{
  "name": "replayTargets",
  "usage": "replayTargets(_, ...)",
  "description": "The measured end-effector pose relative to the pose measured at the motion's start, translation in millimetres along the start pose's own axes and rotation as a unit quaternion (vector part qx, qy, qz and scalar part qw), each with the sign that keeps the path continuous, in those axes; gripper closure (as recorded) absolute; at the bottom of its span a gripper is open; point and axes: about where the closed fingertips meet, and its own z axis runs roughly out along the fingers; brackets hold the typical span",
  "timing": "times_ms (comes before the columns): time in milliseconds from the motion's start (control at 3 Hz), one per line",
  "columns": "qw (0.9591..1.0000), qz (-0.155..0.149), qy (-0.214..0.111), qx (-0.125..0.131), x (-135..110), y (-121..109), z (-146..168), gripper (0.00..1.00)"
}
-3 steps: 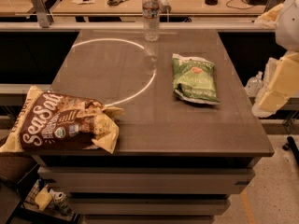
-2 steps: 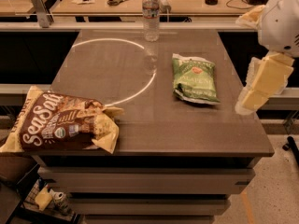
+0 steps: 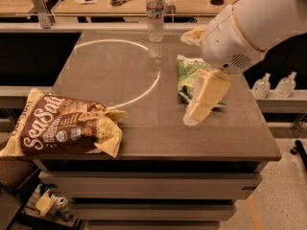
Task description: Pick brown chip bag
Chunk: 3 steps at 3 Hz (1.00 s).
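1. The brown chip bag (image 3: 62, 131) lies at lower left, overhanging the table's (image 3: 144, 61) left edge.
2. The gripper (image 3: 200, 104) hangs centre-right, partly covering the green chip bag (image 3: 188, 73); it is open.
3. A water bottle (image 3: 155, 13) stands at top centre.

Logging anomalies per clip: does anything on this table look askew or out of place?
The brown chip bag hangs crumpled over the table's near-left corner, partly unsupported. The end effector hovers over the green chip bag instead, across the table. Water bottle upright; nothing spilled.
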Motion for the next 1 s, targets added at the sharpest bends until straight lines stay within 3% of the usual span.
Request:
replayTargets(333,0.9985,-0.010,-0.047,-0.027,-26.9,5.3,33.5,0.00)
replayTargets(667,0.9971,-0.004,-0.062,-0.044,-54.6,13.5,65.3,0.00)
replayTargets(1000,0.9971,-0.004,-0.062,-0.044,-54.6,13.6,65.3,0.00)
